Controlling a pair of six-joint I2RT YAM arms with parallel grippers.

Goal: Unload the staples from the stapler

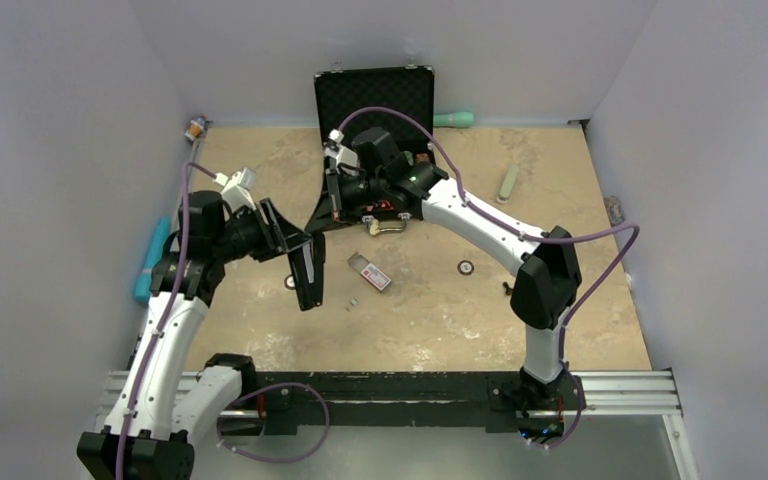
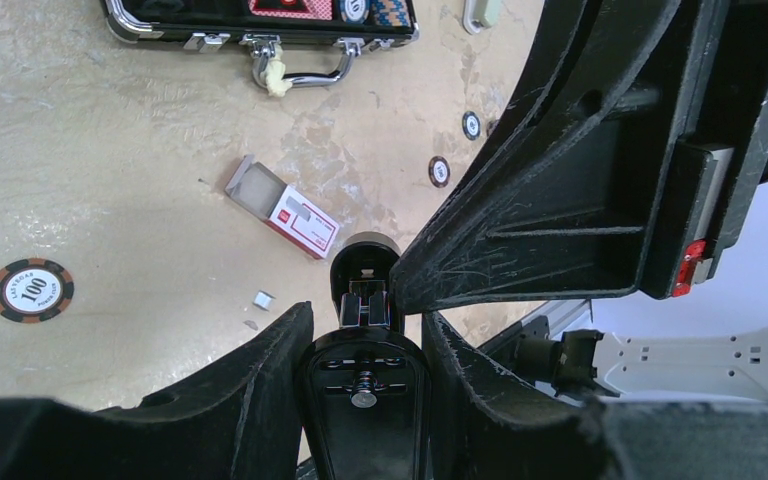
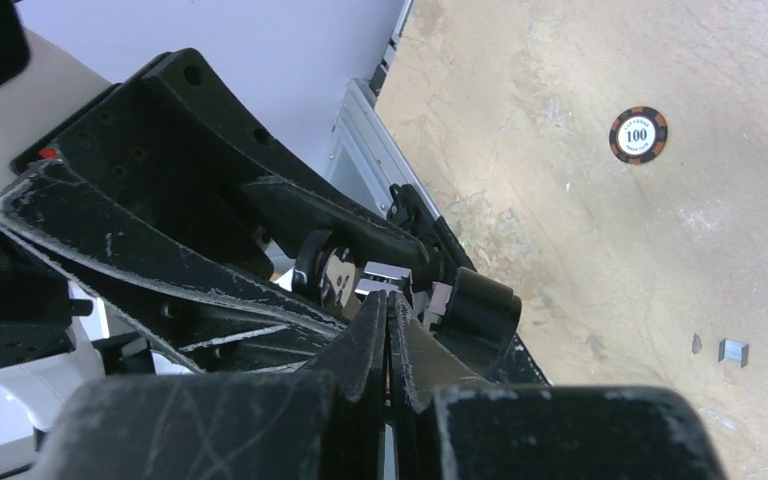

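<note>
Sandy, mottled worktop (image 1: pixel 560 300) was enclosed by plain pale grey walls, with both arm bases bolted to a black rail at its near edge. From the left base, the left arm was bent upward and inward. Its left hand (image 2: pixel 365 315) was clamped on the stapler (image 2: pixel 362 400), which was held above the worktop, left of centre, with one end pointing down. The right arm was reached across from the right. The fingers of its right hand (image 3: pixel 388 300) were pressed together at the stapler's metal inner part; whether anything was pinched between them could not be told. Just beyond, the staples (image 2: pixel 262 297) lay loose on the worktop, near a red-and-white box (image 2: pixel 300 222) with one end open and its print too small to be read. A poker chip (image 2: pixel 31 290) marked "100" lay to the left. At the far wall, a black case (image 1: pixel 375 100) stood with its lid raised.
</note>
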